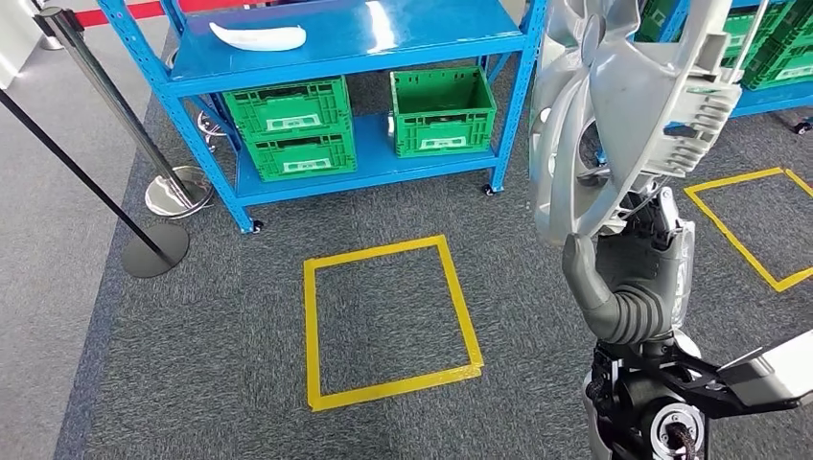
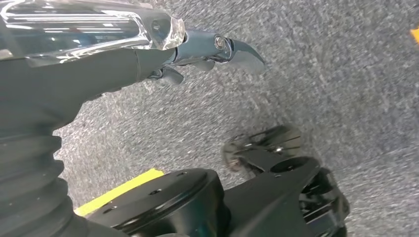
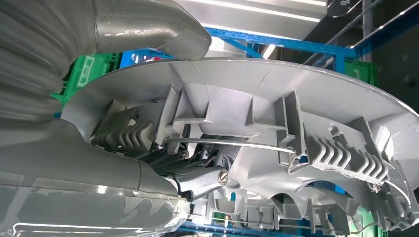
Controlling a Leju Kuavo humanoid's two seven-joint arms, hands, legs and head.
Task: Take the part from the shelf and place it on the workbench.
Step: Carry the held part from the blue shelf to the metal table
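- The right hand (image 1: 635, 278) is raised at the right of the head view, its grey thumb and dark fingers wrapped onto the lower rim of a large silver-grey round plastic wheel cover (image 1: 623, 105), which it holds on edge above itself.
- The wheel cover stands up from the hand, its ribbed inner face turned toward the camera, and it hides part of the blue metal shelf rack (image 1: 288, 53) behind it.
- In the right wrist view the thick grey thumb (image 3: 148, 29) lies over the outer side of the cover's rim (image 3: 247, 79), while the dark fingers (image 3: 197, 178) reach in among the clips and ribs on the inner side; the part is pinched between them.
- The left hand (image 2: 148, 54) hangs over grey carpet (image 2: 321, 74); its fingers are open and nothing is seen in them.
- On the rack's top board lies a white curved plastic piece (image 1: 257, 36), well apart from the held cover.
- The lower board carries two stacked green plastic crates (image 1: 292, 129) and, beside them, one open green crate (image 1: 443, 110).
- A yellow tape square (image 1: 388, 321) marks the carpet in front of the rack, to the left of the right hand; part of a second yellow tape outline (image 1: 753, 220) lies to the right.
- Two metal barrier posts with round bases (image 1: 158, 206) stand at the left, beside the rack.
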